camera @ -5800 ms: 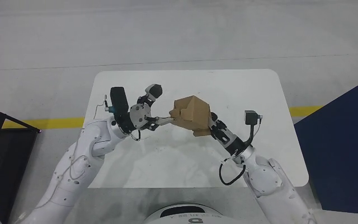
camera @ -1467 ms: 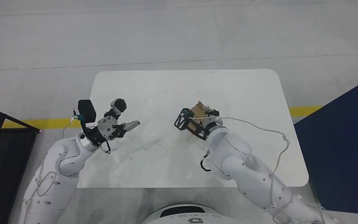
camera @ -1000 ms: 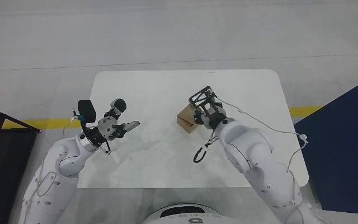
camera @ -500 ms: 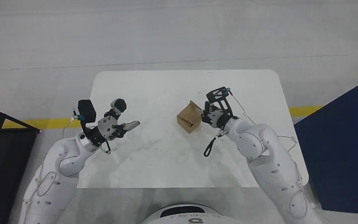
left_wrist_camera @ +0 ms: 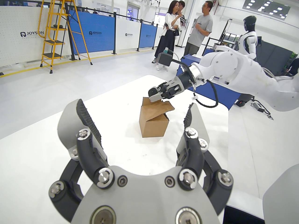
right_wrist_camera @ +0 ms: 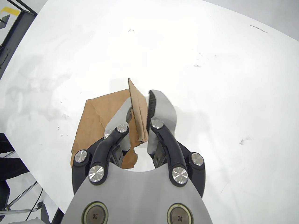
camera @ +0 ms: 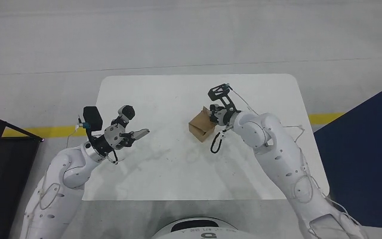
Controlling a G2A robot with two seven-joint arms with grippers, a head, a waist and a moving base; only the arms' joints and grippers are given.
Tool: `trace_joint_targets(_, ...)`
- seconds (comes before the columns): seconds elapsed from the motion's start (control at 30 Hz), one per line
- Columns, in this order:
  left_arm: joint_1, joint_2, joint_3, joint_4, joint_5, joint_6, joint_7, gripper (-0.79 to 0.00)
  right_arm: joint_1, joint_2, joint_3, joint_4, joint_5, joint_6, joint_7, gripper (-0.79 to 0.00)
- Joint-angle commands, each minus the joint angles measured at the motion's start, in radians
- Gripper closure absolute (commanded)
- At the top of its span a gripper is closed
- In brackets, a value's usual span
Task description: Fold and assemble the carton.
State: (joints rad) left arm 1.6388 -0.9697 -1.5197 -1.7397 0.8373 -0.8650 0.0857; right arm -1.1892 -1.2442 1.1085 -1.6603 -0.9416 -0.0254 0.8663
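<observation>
I count one carton (camera: 202, 124), small and brown, standing on its base near the middle of the table (camera: 179, 95), slightly toward the far edge; its top is not closed, the flaps lying tilted and uneven across the opening, and one flap (right_wrist_camera: 138, 108) stands upright at the far right side. My right gripper (camera: 213, 115) is on that flap; the right wrist view has its two fingers still apart and closing, with the cardboard between them but not yet pinched, and the left wrist view has the same gripper (left_wrist_camera: 156, 95) at the carton's (left_wrist_camera: 154, 122) upper edge. My left gripper (camera: 143, 132) hangs over the left part of the table, well apart from the carton and pointed toward it; its two fingers are spread wide with nothing in them. So that is two grippers, one busy and one free. The one table is white with rounded corners and carries faint scuffs and small dark specks (right_wrist_camera: 197, 65); the floor around it is pale grey with a yellow line (camera: 54, 131); farther back I see blue and white partition panels (left_wrist_camera: 102, 33) and one yellow stepladder (left_wrist_camera: 58, 24).
</observation>
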Motion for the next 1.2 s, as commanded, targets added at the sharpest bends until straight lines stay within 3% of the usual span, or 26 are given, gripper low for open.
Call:
trace_joint_targets(0.0,0.000,0.000,0.000,0.000,0.000,0.000,0.000,-0.785,-0.014,0.002,0.014,-0.018,0.000,0.029,-0.001,0.000)
trace_joint_targets(0.27,-0.009,-0.001,0.016,-0.026,0.038,-0.004,-0.026,-0.785,-0.227,0.026,0.136,-0.267,0.020,0.153,0.040,0.000)
trace_joint_targets(0.5,-0.086,-0.008,0.116,-0.056,0.216,-0.086,-0.038,-0.785,-0.378,0.033,0.195,-0.439,0.044,0.250,0.020,0.000)
trace_joint_targets(0.73,-0.180,-0.023,0.243,-0.041,0.451,-0.127,0.039,-0.785,-0.430,0.031,0.218,-0.463,0.160,0.275,-0.015,0.000)
trace_joint_targets(0.97,-0.247,-0.036,0.357,0.002,0.733,-0.043,0.221,-0.785,-0.447,0.032,0.212,-0.458,0.191,0.267,-0.035,0.000)
trace_joint_targets(1.17,-0.287,-0.039,0.419,0.044,0.865,-0.003,0.314,-0.785,-0.436,0.033,0.196,-0.464,0.193,0.269,-0.029,0.000)
